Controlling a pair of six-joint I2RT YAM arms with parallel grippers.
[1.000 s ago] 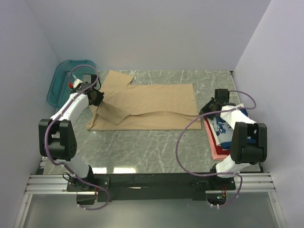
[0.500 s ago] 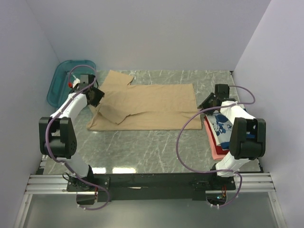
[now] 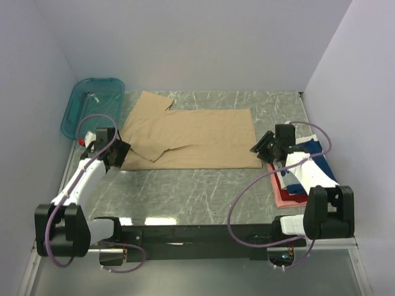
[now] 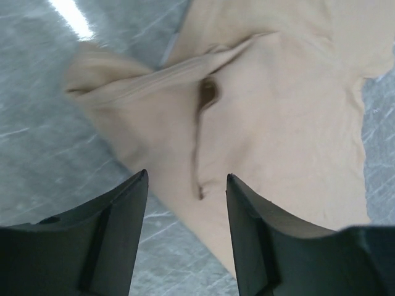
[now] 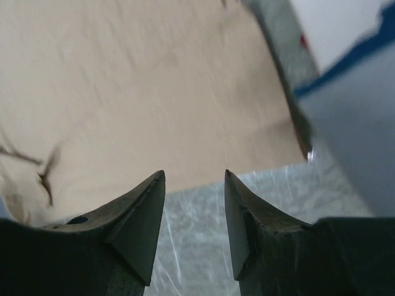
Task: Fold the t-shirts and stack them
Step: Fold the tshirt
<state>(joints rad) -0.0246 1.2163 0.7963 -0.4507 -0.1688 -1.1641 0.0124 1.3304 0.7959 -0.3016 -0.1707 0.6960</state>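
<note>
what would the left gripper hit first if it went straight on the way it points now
Most likely the tan t-shirt: the left gripper, jaws open, points at the folded-over flap near the shirt's edge, with nothing in between. How far off the cloth is, the wrist view does not show.

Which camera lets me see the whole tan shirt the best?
The top camera: it shows the whole tan t-shirt spread out. The left wrist camera shows only one rumpled, folded corner close up. The right wrist camera shows only a blurry plain patch and one edge.
</note>
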